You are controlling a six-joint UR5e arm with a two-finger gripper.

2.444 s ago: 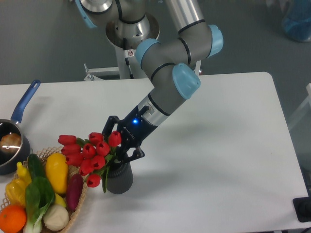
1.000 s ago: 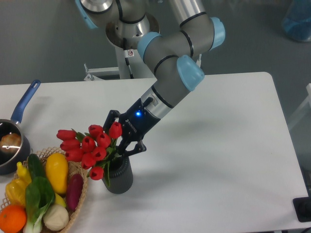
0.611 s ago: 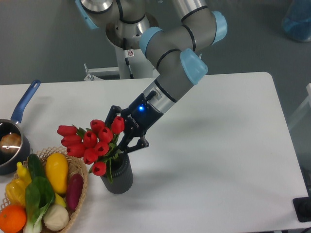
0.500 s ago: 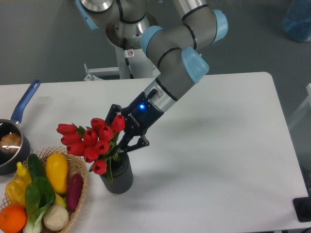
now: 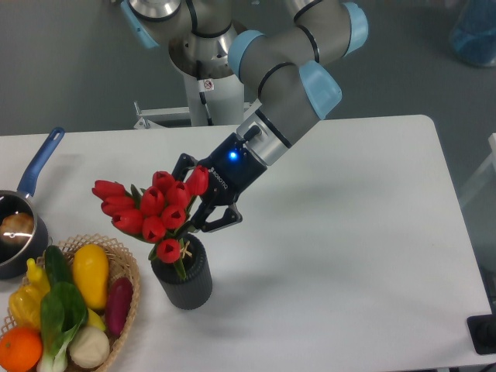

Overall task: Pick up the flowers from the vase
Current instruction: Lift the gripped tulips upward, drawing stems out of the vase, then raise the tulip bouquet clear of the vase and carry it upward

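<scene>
Red tulips with green stems (image 5: 151,213) are being pinched by your black two-finger gripper (image 5: 203,208); you are lifting, so keep pulling straight up from the ribbed dark grey vase (image 5: 184,279).

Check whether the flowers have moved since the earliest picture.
Yes. The flowers have risen and tilted more upright relative to the vase, carried by the gripper; their stems remain inside.

The flowers (image 5: 151,215) stand in the vase (image 5: 184,277), leaning left. The gripper (image 5: 195,203) sits just above the vase's right side. A basket (image 5: 124,262) lies left of the vase, a saucepan (image 5: 23,209) beyond it.
</scene>
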